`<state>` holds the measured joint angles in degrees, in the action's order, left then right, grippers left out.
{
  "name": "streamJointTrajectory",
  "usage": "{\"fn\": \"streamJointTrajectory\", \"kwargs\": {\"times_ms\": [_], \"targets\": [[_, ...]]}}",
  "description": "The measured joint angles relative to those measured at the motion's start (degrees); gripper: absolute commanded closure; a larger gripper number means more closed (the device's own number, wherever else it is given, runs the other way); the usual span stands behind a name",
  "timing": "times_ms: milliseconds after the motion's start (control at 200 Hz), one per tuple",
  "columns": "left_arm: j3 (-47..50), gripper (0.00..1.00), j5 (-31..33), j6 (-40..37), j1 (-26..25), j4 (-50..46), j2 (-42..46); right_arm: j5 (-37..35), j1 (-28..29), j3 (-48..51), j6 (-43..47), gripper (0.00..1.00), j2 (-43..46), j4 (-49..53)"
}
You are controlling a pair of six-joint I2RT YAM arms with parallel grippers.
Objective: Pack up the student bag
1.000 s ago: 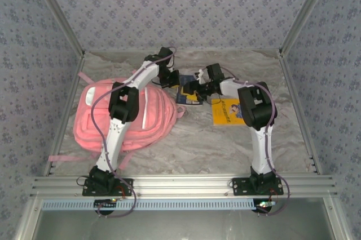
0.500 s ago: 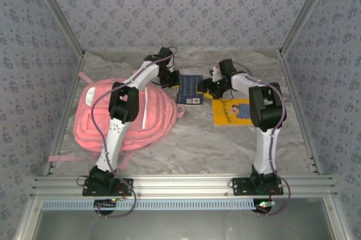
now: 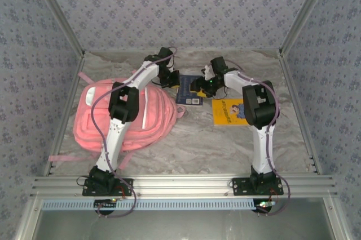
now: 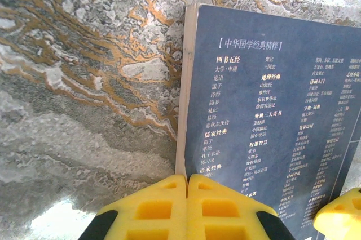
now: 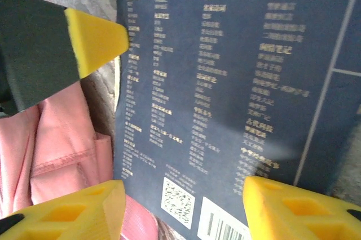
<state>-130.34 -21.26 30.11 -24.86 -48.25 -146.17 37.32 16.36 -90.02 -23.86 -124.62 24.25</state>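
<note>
left gripper pressed shut at the edge of the navy book, right gripper spread wide over it, pink student bag just beside the book

The backpack lies on the left half of the bench. Just beside its far right corner lies the middle book, flat on the bench. The right-hand book lies near it, to the right and slightly nearer. The left gripper sits at the middle book's left edge, and the right gripper is over its right part.
</note>
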Motion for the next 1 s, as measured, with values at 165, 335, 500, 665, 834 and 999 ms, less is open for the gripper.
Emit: {"fn": "streamJointTrajectory", "kwargs": {"times_ms": [165,335,500,665,834,999], "targets": [[0.02,1.0,0.0,-0.35,0.0,0.0,0.0,-1.09,-2.14,0.83,0.0,0.41,0.92,0.46],[0.02,1.0,0.0,-0.55,0.0,0.0,0.0,-2.45,-4.04,1.16,0.09,0.41,1.09,1.14],[0.02,1.0,-0.02,-0.55,0.0,0.0,0.0,-2.54,-2.97,0.44,0.5,0.41,0.13,1.4],[0.04,1.0,-0.09,-0.55,0.0,0.02,0.0,-0.68,-1.42,-2.14,0.81,0.41,-2.29,2.01],[0.17,1.0,-0.39,-0.52,0.07,0.2,0.0,2.64,-1.2,-2.47,-1.88,0.49,-3.3,-0.9],[0.48,1.0,-1.09,-0.42,0.11,0.59,0.0,4.66,-0.61,-2.32,-7.52,0.74,-4.2,-6.49]]}}
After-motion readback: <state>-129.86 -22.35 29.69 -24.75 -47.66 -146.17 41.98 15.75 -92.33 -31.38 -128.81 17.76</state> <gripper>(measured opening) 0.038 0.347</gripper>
